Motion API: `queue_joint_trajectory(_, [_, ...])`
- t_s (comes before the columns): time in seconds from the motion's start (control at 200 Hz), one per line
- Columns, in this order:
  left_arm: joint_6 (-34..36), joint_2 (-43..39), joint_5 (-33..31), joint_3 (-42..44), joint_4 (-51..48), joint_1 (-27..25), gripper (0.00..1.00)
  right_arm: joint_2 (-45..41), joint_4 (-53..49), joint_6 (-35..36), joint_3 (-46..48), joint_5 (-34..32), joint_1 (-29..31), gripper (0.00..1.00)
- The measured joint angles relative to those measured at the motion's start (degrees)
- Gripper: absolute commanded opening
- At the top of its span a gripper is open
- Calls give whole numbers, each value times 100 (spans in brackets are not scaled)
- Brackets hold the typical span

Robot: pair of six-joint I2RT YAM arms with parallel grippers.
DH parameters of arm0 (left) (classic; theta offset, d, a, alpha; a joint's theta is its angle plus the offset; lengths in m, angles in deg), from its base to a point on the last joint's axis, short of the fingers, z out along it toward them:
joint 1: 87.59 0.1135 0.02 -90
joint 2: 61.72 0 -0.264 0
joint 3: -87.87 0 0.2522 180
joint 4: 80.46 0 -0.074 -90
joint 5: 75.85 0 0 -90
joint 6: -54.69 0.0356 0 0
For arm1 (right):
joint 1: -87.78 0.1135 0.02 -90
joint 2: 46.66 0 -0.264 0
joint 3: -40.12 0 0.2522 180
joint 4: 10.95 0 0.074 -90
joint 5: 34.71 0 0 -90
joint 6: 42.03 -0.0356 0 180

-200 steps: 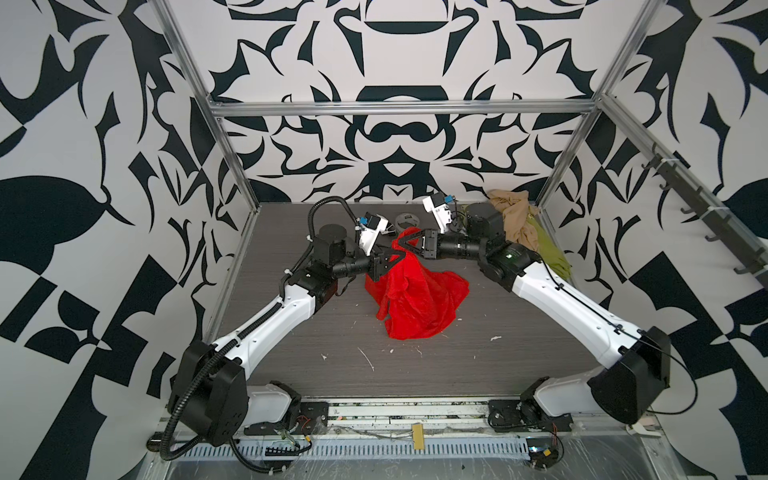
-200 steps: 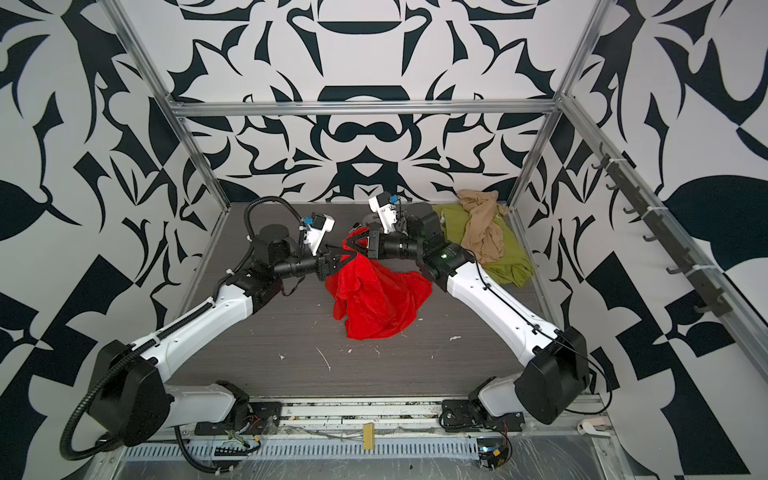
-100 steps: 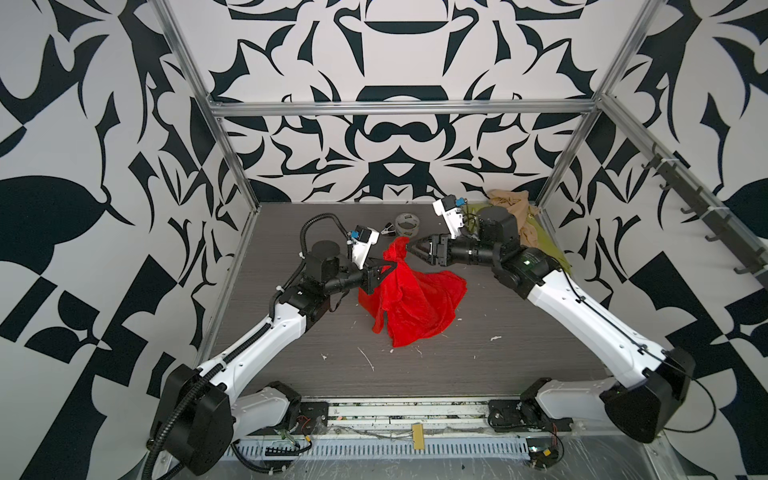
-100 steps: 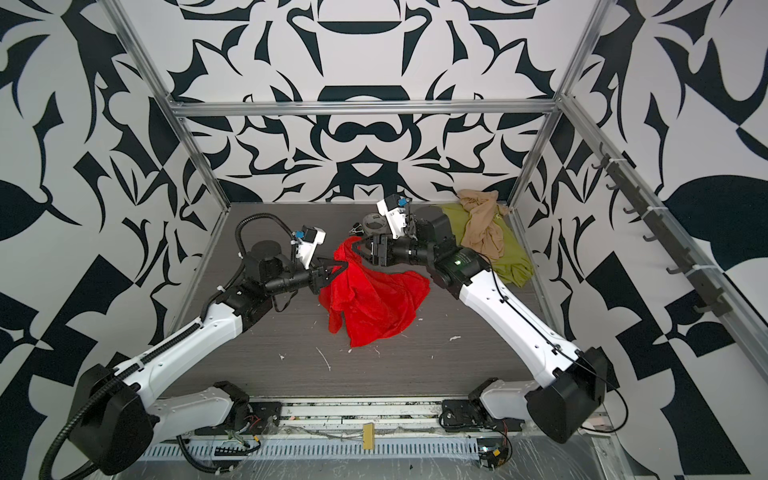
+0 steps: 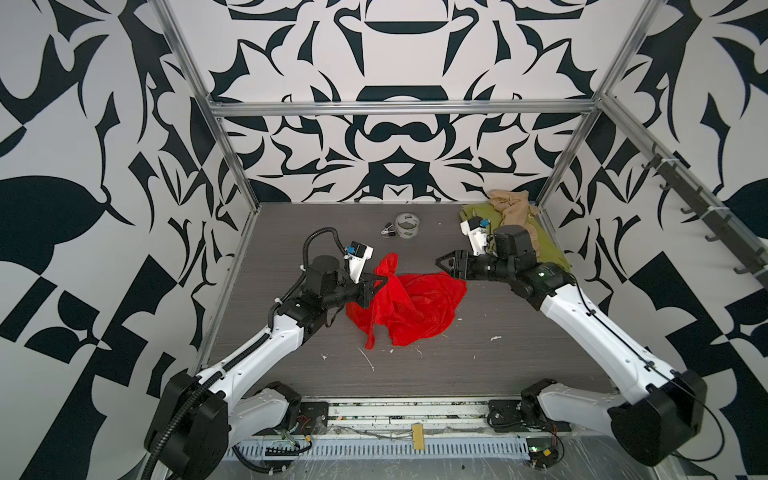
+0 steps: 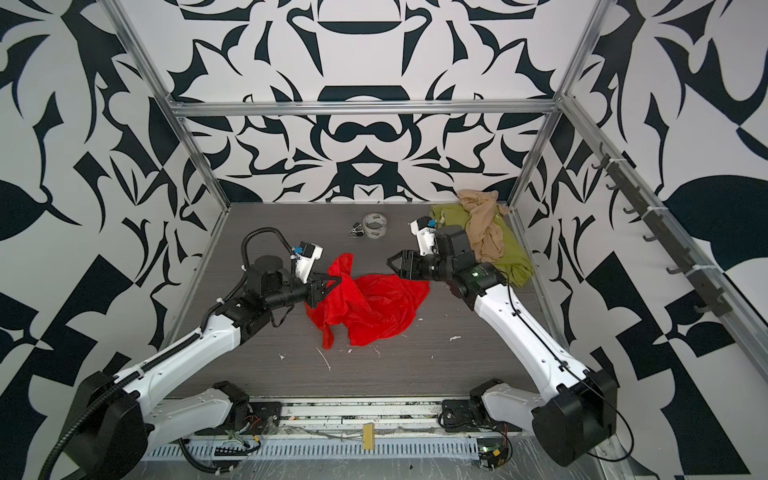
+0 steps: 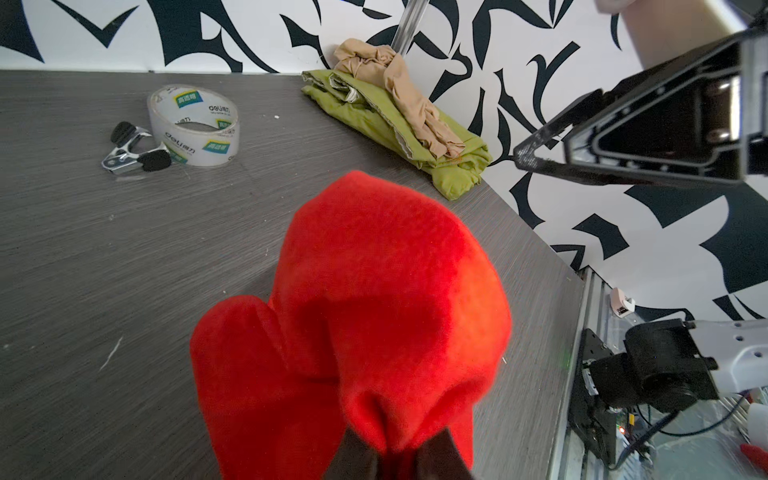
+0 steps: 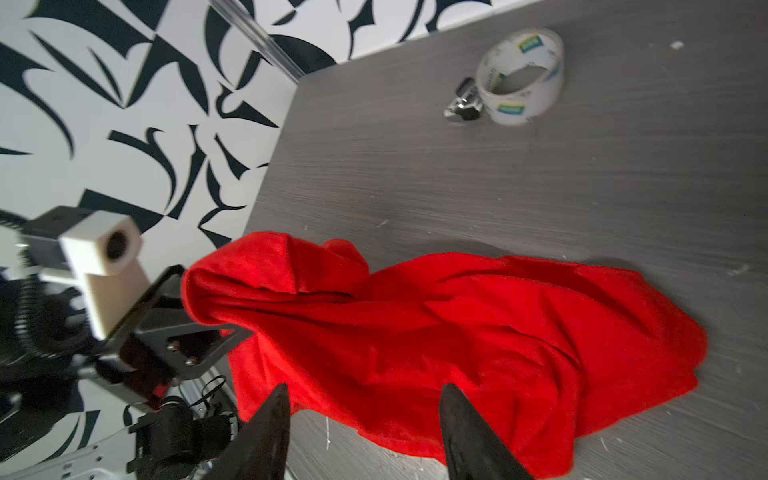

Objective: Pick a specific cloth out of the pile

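- Left gripper (image 5: 376,286): jaws are seen pinched together on a bunched fold of a large, plain, bright red cloth (image 5: 409,307) of thick, soft plush fabric. In the left wrist view the fabric (image 7: 374,311) is gathered into the closed fingertips (image 7: 357,451) and billows above them.
- The gripped fold is held raised off the dark grey wood-grain tabletop (image 5: 478,365); a peak of fabric stands above the jaws. The rest of the red cloth is draped down and spread crumpled on the tabletop, near the centre in both top views (image 6: 370,307).
- Right gripper (image 5: 440,262): jaws are spread roughly halfway and nothing is held between them. It is placed near the far right corner of the red cloth, pointing towards the left gripper (image 6: 330,282). In the right wrist view the two dark fingers (image 8: 276,415) are seen apart, with the red cloth (image 8: 436,340) lying beyond them.
- The pile (image 5: 519,224) is found in the far right corner against the wall: a folded olive-green cloth (image 7: 440,162) with a crumpled beige tan cloth (image 7: 399,87) lying on top. The red cloth is well apart from it.
- A roll of clear packing tape (image 5: 406,225) and a small metal clip with black handles (image 5: 388,230) are noted near the back wall, the two touching or just beside each other.
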Motion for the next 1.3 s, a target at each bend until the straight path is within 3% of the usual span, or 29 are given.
queue_joint_trajectory(0.25, [-11,0,-109,74,-90,0,11,922,-149,280,428,-540,-730,63])
queue_joint_trajectory(0.6, [-98,138,-232,396,-83,0,8,2098,-111,614,420,-903,-765,75])
queue_joint_trajectory(0.925, [-599,396,-457,704,-181,0,12,2481,-26,697,195,-831,-765,85])
queue_joint_trajectory(1.205, [-748,634,-863,704,-398,0,20,2730,15,699,-15,-739,-765,84])
queue_joint_trajectory(1.3, [-750,841,-927,710,-422,0,29,2791,20,699,-74,-732,-758,85])
